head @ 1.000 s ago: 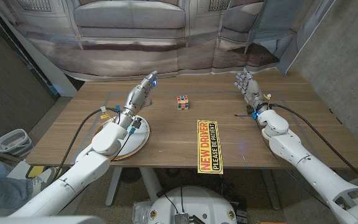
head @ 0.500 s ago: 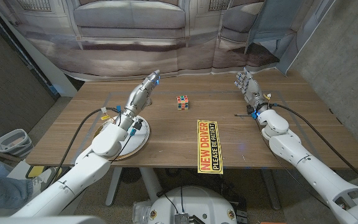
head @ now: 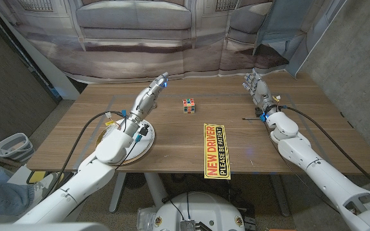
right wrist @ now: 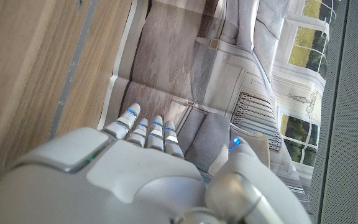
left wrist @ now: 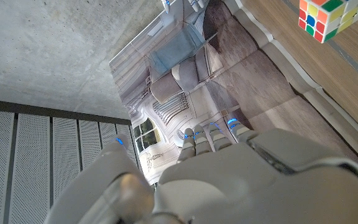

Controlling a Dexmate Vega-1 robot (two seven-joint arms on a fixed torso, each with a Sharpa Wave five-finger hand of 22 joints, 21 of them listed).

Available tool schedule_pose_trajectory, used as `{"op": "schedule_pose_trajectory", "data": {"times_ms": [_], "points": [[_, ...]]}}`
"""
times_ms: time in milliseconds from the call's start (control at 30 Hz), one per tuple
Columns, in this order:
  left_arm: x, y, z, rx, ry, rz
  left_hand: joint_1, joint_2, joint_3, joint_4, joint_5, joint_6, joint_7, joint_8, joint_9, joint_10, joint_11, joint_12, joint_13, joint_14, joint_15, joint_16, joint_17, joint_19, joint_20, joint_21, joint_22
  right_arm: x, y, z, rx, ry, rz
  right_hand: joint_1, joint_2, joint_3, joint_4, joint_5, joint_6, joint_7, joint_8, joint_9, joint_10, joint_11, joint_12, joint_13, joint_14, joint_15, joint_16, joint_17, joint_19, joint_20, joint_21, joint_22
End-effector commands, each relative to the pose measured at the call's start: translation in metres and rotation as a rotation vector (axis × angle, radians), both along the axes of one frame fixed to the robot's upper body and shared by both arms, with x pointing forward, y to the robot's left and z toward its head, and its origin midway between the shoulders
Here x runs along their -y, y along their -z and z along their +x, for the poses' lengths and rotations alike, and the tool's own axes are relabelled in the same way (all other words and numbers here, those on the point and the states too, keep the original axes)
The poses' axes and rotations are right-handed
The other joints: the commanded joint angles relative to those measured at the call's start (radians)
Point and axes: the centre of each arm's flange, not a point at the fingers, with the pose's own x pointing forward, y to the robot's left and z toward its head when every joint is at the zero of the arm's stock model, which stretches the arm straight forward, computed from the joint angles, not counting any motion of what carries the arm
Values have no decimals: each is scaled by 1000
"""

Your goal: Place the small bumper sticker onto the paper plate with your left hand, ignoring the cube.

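The reach is not yet made: the left hand [head: 150,94], fingers straight and together, holds nothing at the far left. The bumper sticker [head: 215,149] lies near the middle front edge, right of the paper plate [head: 144,147]. Next, I judge, the hand must swing near and right, past the cube [head: 188,105], to the sticker.

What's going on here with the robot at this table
Nothing is held yet. The left hand hangs open above the table's far left, its arm passing over the paper plate. The sticker lies untouched near the front edge, and the cube sits beyond it. The right hand waits open at the far right.
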Motion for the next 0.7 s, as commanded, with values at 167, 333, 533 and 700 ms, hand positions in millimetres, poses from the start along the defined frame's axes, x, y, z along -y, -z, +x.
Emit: {"op": "schedule_pose_trajectory", "data": {"times_ms": [167,333,533,700], "points": [[3,5,-12,40,6,24,15,2,0,-11,8,13,-1,9,3,11,-7,7,3,8,3,3,1,8,-20,2,4,-3,-4,0,8,-1,-6,11,5,3,-5,5,6,0,-4,5,11,0,-4,2,8,4,-4,5,10,-26,-4,1],[4,6,-14,42,1,32,18,2,-1,-13,9,14,-2,8,3,15,-3,7,3,10,3,3,1,9,-18,1,3,-4,-4,0,5,1,3,12,5,2,-5,5,6,1,-4,5,12,-1,-5,2,9,4,-4,5,11,-26,-5,1],[6,8,-16,51,11,44,22,2,-1,-15,10,16,-1,8,3,16,-7,7,3,13,3,3,1,10,-18,0,3,-5,-5,1,9,-1,-6,12,6,2,-6,5,6,0,-5,5,11,-2,-6,2,10,4,-4,5,12,-26,-7,1],[10,8,-20,65,2,79,25,2,-1,-18,10,17,-3,7,3,17,-8,6,3,14,4,3,1,11,-16,-1,3,-6,-5,2,10,-1,-8,13,6,1,-7,5,7,0,-5,5,11,-1,-6,2,10,5,-5,5,12,-26,-8,1]]}}
